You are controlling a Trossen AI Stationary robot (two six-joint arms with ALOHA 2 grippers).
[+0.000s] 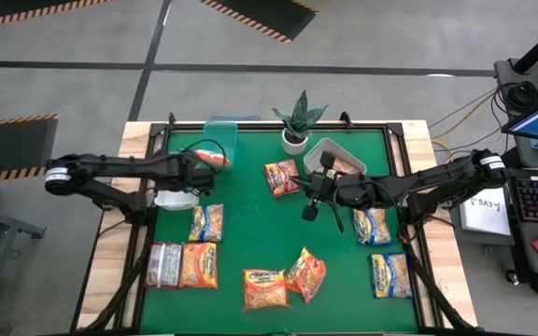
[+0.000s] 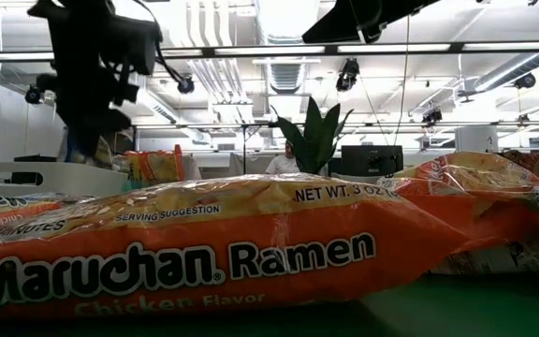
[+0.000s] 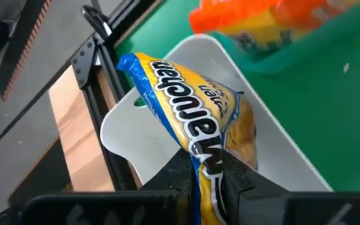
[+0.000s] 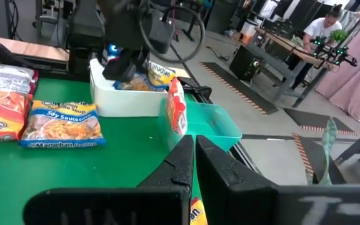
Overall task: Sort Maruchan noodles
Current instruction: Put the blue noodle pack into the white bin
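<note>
Left gripper clamps a yellow-and-blue packet over the white bin; right gripper, fingers closed and empty, waits mid-table; most packets remain unsorted.

The table top is green with a pale wood edge. Packets lie on it: 1 silvery-grey packet, orange packets, and yellow-and-blue packets. The white bin holds a yellow-and-blue packet; the teal bin holds a red-edged packet.
</note>
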